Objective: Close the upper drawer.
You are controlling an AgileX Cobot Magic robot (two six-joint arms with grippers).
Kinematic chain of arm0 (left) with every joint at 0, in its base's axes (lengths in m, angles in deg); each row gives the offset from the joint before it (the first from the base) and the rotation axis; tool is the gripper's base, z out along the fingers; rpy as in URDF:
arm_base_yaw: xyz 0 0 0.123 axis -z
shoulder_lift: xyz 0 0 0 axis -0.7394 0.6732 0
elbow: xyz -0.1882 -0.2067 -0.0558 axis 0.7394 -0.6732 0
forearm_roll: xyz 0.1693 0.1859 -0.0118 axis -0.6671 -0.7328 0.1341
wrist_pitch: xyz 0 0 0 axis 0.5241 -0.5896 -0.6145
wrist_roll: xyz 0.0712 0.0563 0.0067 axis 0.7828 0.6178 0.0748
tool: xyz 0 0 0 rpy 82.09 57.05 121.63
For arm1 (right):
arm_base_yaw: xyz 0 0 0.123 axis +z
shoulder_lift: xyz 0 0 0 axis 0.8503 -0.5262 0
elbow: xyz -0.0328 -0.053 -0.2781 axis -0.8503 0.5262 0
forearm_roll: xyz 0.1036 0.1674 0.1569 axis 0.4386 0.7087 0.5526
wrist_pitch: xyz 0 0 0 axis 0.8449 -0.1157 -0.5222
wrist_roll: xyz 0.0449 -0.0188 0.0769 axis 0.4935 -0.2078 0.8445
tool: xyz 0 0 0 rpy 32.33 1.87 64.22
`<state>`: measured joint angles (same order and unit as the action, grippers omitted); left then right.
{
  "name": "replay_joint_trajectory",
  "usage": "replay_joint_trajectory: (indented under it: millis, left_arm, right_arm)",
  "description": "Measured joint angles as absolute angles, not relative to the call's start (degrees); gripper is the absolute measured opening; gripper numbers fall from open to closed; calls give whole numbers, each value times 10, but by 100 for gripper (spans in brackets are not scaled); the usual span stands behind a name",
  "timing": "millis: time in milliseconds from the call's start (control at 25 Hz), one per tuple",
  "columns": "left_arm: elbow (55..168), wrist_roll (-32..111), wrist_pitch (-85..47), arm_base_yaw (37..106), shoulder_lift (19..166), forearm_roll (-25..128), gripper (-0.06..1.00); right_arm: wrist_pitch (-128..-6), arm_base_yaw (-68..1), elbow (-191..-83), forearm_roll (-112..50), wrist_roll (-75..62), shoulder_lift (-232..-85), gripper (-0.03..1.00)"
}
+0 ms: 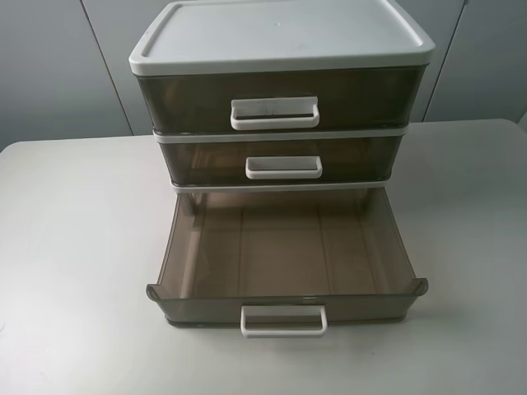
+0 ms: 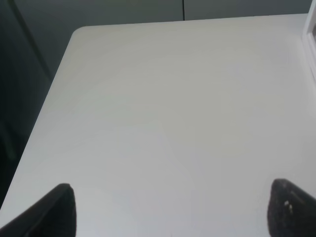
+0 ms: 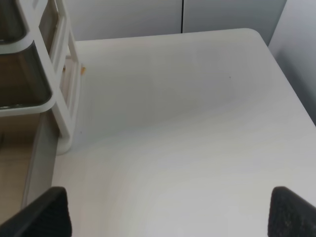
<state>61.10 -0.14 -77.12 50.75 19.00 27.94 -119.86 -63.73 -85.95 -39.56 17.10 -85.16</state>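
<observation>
A three-drawer cabinet point(image 1: 280, 33) with a white frame and smoky drawers stands at the back middle of the table in the exterior high view. The upper drawer point(image 1: 206, 103) with its white handle point(image 1: 274, 113) sits under the lid; I cannot tell how far it stands out. The middle drawer point(image 1: 206, 160) looks pushed in. The bottom drawer point(image 1: 288, 247) is pulled far out and is empty. Neither arm shows in that view. My left gripper point(image 2: 170, 212) is open over bare table, left of the cabinet. My right gripper point(image 3: 168, 212) is open, right of the cabinet frame point(image 3: 66, 103).
The white table point(image 1: 74, 247) carries only the cabinet. A sliver of the cabinet's edge point(image 2: 311, 44) shows in the left wrist view. The open bottom drawer's side wall point(image 3: 39, 153) lies near my right gripper. Grey wall panels stand behind the table.
</observation>
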Motion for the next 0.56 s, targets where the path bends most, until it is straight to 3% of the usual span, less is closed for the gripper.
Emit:
replay_joint_trajectory:
  millis: [560]
  left_arm:
    - [611, -1, -771, 507, 190, 279, 74]
  right_arm:
    - [-1199, -637, -860, -396, 172, -851, 61]
